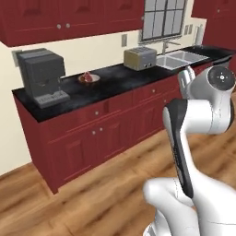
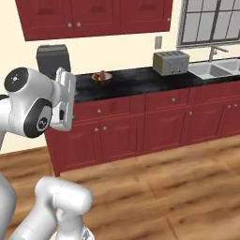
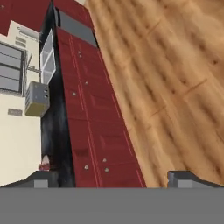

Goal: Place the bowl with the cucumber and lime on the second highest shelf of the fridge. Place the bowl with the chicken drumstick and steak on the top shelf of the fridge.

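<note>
Approach to counter; gripper (image 3: 112, 179) fingers apart, empty.
Meat bowl (image 1: 88, 78) at ten o'clock: close squarely before reaching.

in front of me a long black counter (image 1: 115, 80) on dark red base cabinets (image 1: 106, 133), w/ small round silver knobs. far left end of it, my side-on view from the left: a grey coffee machine (image 1: 42, 76), upright, near the counter edge. a silver toaster (image 1: 139, 58) sits further right against the cream wall, just beside the steel double sink (image 1: 180, 58) w/ its tap under the window (image 1: 162, 18). red upper cabinets (image 1: 69, 18) run along the wall above. wall outlet (image 1: 124, 40) above the toaster. wood plank floor (image 2: 154, 192) below, light brown. through my hand cam the cabinets run rolled sideways, toaster (image 3: 36, 99) left of them.
</note>
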You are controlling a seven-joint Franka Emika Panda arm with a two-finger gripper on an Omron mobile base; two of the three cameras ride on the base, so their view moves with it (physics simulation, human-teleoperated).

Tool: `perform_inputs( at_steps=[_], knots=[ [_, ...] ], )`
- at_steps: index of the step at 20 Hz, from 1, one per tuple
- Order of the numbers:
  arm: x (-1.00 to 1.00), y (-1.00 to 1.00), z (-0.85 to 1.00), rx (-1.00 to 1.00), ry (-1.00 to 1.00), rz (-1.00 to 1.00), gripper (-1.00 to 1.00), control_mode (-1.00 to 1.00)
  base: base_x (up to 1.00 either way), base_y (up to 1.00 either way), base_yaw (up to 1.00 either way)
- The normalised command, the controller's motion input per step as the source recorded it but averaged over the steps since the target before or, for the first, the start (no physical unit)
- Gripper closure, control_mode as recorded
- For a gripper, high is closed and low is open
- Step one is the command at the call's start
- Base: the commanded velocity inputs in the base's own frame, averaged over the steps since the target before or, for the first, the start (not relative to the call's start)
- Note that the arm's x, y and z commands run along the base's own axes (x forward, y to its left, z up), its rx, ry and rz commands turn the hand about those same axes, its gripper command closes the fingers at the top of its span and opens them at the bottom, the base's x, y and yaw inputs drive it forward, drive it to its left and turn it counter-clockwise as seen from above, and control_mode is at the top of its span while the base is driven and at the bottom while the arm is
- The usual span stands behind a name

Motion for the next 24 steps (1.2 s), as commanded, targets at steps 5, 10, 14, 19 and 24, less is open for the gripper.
perform_inputs(
  at_steps=[5,10,14,19,24],
  knots=[
    [0.00,0.00,0.00,0.00,0.00,0.00,-1.00,1.00,1.00,-0.30,0.44],
    [0.00,0.00,0.00,0.00,0.00,0.00,-1.00,1.00,1.00,-0.59,0.34],
    [0.00,0.00,0.00,0.00,0.00,0.00,-1.00,1.00,1.00,-0.65,0.29],
    [0.00,0.00,0.00,0.00,0.00,0.00,-1.00,1.00,1.00,-0.27,0.25],
    [0.00,0.00,0.00,0.00,0.00,0.00,-1.00,1.00,0.99,0.13,0.32]
  ],
)
